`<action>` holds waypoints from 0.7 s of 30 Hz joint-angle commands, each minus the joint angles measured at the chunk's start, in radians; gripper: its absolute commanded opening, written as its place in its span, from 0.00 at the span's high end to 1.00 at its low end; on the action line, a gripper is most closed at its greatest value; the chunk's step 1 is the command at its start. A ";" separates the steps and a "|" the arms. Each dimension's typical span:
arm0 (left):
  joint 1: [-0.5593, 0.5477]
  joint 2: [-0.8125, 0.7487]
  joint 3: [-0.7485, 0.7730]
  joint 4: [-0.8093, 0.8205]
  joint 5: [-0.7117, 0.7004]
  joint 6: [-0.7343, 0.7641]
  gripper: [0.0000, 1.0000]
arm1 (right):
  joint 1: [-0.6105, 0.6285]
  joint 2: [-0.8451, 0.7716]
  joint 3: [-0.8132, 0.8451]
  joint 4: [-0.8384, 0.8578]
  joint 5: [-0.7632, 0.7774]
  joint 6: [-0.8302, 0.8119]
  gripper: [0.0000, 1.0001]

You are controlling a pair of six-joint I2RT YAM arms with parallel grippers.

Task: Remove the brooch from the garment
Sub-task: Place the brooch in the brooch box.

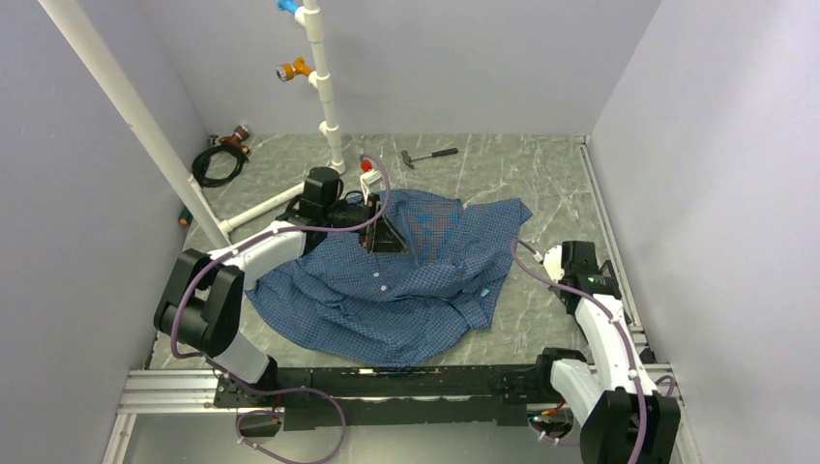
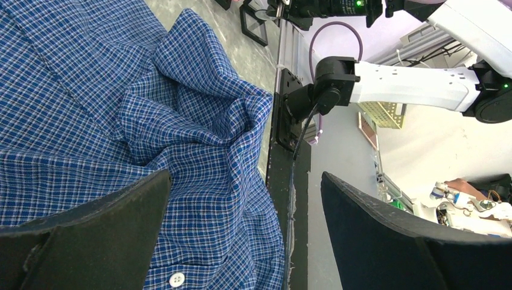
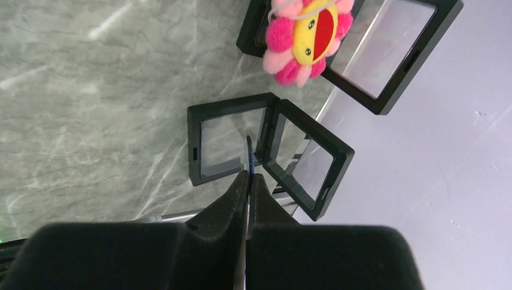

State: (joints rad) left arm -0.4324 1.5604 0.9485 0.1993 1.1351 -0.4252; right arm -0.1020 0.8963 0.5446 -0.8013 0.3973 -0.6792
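The blue fine-checked shirt [image 1: 406, 275] lies crumpled across the middle of the table and covers about the left half of the left wrist view [image 2: 108, 90]. The brooch does not show on it in any view. My left gripper [image 1: 387, 232] is over the shirt's far part. Its jaws are wide apart [image 2: 246, 176] above a fold, with a white button [image 2: 176, 279] near the left finger. My right gripper [image 1: 572, 259] is off the shirt by the right wall. It is shut [image 3: 249, 175] on a thin blue sliver that sticks out past the tips. I cannot tell what the sliver is.
A pink plush flower with a yellow face [image 3: 305, 39] rests on an open black display case [image 3: 386, 54]. A second open black case [image 3: 265, 154] lies under the right gripper. A hammer [image 1: 427, 156], a white pipe stand [image 1: 324, 87] and a cable coil [image 1: 218, 164] are at the back.
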 commanded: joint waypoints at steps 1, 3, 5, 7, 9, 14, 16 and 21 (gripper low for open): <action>-0.002 -0.039 0.032 -0.011 0.006 0.035 0.01 | -0.051 -0.034 -0.034 0.064 0.034 -0.075 1.00; -0.002 -0.034 0.033 0.001 0.007 0.023 0.01 | -0.071 -0.042 -0.053 0.092 0.040 -0.099 1.00; -0.002 -0.029 0.033 0.013 0.009 0.013 0.00 | -0.093 -0.046 -0.070 0.119 0.044 -0.121 1.00; -0.002 -0.027 0.034 0.018 0.009 0.007 0.00 | -0.115 -0.042 -0.082 0.140 0.041 -0.138 1.00; -0.002 -0.027 0.035 0.017 0.008 0.009 0.01 | -0.134 -0.036 -0.092 0.166 0.043 -0.157 1.00; -0.002 -0.028 0.038 -0.009 0.005 0.031 0.01 | -0.158 -0.025 -0.108 0.191 0.041 -0.182 1.00; -0.002 -0.028 0.034 -0.002 0.007 0.028 0.00 | -0.160 -0.019 -0.114 0.205 0.042 -0.185 1.00; -0.002 -0.028 0.038 -0.012 -0.001 0.036 0.00 | -0.160 0.007 -0.134 0.247 0.050 -0.193 1.00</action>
State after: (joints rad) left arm -0.4324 1.5604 0.9485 0.1928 1.1355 -0.4194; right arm -0.2558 0.8890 0.4232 -0.6174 0.4206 -0.8494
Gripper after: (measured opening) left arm 0.994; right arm 0.010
